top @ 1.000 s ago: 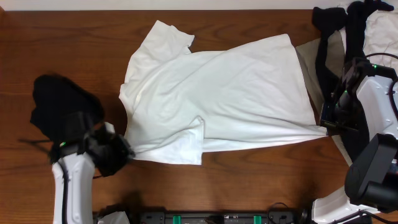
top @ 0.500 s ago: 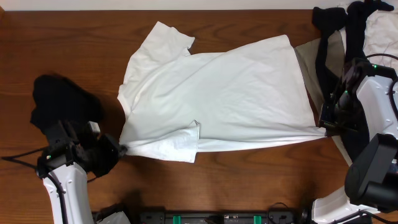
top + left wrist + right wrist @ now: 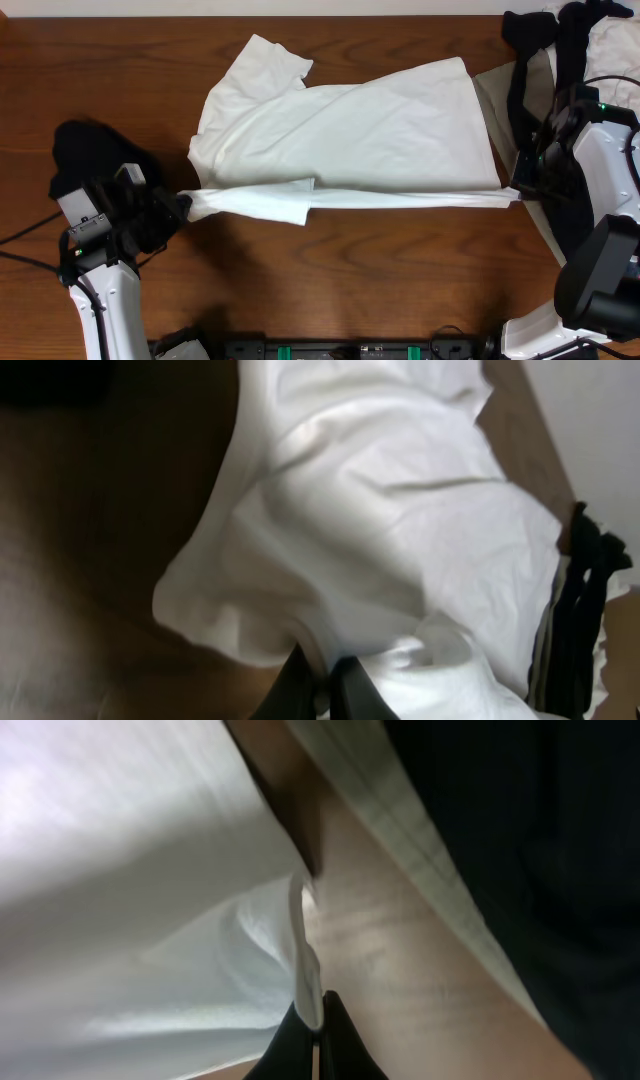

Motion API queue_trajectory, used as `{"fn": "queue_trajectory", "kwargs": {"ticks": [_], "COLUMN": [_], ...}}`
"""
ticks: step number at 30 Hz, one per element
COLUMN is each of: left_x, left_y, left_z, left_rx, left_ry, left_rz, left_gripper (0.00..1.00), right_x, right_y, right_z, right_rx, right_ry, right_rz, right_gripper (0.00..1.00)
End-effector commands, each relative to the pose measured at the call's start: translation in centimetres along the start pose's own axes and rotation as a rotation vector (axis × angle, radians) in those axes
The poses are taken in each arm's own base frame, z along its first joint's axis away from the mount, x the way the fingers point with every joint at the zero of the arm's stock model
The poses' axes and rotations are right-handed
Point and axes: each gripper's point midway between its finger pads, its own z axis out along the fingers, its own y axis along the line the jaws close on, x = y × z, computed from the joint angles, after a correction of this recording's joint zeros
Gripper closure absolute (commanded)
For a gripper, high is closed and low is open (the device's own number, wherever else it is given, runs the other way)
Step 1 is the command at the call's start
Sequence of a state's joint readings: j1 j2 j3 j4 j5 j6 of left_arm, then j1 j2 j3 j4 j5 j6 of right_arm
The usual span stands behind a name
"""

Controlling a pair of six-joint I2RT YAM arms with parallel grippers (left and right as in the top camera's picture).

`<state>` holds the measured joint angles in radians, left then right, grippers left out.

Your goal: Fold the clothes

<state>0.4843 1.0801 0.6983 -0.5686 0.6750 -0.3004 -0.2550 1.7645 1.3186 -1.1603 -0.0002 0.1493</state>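
Only the overhead view gives the whole layout. The large plain white short-sleeved T-shirt of soft fabric [image 3: 350, 130] lies spread in the middle of the dark brown wooden surface [image 3: 400, 290]. Its near edge is drawn into one long, narrow, straight band between the two arms. One short sleeve points toward the far side.

At the left end of the band, the left fingers [image 3: 178, 207] are clamped on a bunched corner of the shirt. At the right end, the right fingers [image 3: 518, 192] are clamped on the opposite corner. A crumpled black garment [image 3: 90, 155] lies on the surface just beside the left arm. A heap of black, beige and white cloth pieces [image 3: 560, 50] fills the far right corner, and its flat beige part touches the right side of the shirt.

The left wrist view shows what the overhead view cannot. The dark fingers [image 3: 295, 685] are closed together, with white cloth gathered between them. Above them the fabric rises in soft, rounded, loose folds with a curled rim. It looks matte and smooth, and the picture is somewhat blurred. The black strips of the heap are at the right edge.

The right wrist view is the closest one. A thin, doubled edge of white fabric runs straight down into the closed fingers [image 3: 290, 1060]. Fine stretch lines run across the taut cloth. To the right is a strip of bare wood grain, then the beige piece with a faint woven texture, then plain black cloth.
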Motion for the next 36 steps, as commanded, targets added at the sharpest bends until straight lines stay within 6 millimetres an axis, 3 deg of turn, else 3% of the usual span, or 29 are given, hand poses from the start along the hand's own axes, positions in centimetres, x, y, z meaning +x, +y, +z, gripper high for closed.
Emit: {"fn": "queue_trajectory", "kwargs": {"ticks": [1, 7, 18, 29, 36], "left_x": [-1.4, -2.2, -3.1, -3.4, -3.6], "left_y": [-0.1, 0.3, 2.1, -0.5, 1.1], "left_z": [-0.1, 0.8, 3.8, 7.3, 8.7], "left_rx": [-0.002, -0.001, -0.014, 0.05, -0.092], "left_ry": [-0.041, -0.044, -0.006, 0.002, -0.03], "left_rz": [-0.012, -0.01, -0.036, 0.109, 0.145], "left_gripper": [0.94, 0.94, 0.94, 0.94, 0.94], "right_x": [-1.2, -3.2, -5.1, -6.5, -7.6], "right_y": [-0.1, 2.0, 3.3, 4.0, 4.1], "right_z": [-0.2, -0.4, -0.9, -1.3, -0.7], "right_rx": [0.002, -0.1, -0.124, -0.135, -0.136], "right_ry": [-0.052, -0.132, -0.216, -0.278, -0.304], "right_rz": [0.014, 0.001, -0.029, -0.037, -0.038], "right_gripper": [0.99, 0.99, 0.99, 0.99, 0.99]}}
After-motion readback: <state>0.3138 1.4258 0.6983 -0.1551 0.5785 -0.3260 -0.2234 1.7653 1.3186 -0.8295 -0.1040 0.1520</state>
